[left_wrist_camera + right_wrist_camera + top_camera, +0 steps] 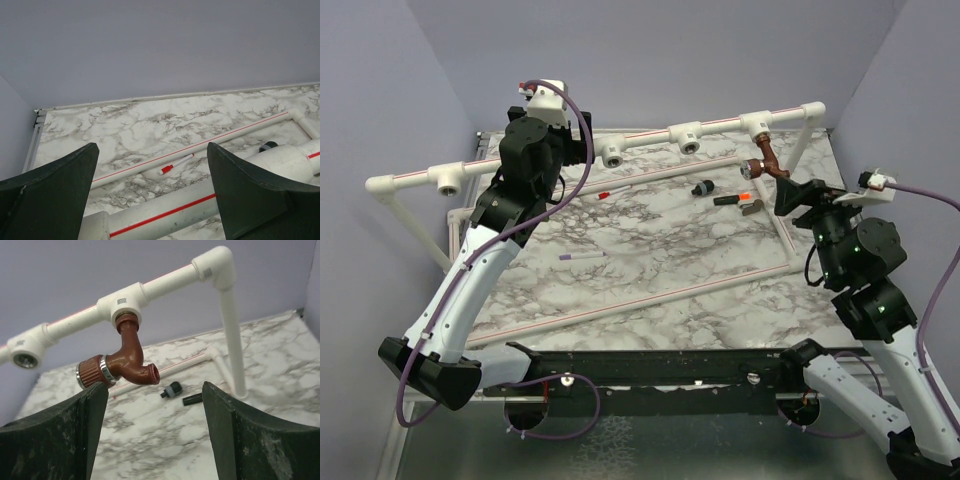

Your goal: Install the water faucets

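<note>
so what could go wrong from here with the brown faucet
1. The right pincer is open, with the brown faucet just ahead of its fingers. Closing on that curved body could slip or cock it in the T-fitting.
2. The left pincer is open over the pipe, not clamping it, so twisting the faucet may rotate the pipe too.
3. I can't tell whether the thread is fully seated; it might drop out.
</note>
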Motion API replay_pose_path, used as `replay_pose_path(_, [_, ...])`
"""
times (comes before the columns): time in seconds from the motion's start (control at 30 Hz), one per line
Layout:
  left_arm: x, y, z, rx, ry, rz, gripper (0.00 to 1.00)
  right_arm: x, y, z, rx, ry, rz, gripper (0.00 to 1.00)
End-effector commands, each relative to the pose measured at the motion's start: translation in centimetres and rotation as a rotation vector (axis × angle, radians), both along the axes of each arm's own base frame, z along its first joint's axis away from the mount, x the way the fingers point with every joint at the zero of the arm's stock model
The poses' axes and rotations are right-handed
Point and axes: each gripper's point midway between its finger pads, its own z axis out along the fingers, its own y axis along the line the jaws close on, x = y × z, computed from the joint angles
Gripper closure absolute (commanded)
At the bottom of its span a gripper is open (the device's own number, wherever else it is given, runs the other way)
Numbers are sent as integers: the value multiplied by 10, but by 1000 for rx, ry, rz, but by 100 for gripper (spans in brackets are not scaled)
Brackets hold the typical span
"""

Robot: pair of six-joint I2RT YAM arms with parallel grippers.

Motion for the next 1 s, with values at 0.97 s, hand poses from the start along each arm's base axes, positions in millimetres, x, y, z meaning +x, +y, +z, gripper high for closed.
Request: replay_pose_path(0.97, [-5, -22, -80, 104, 251, -96, 9, 37, 26, 5, -1722, -240, 246, 21])
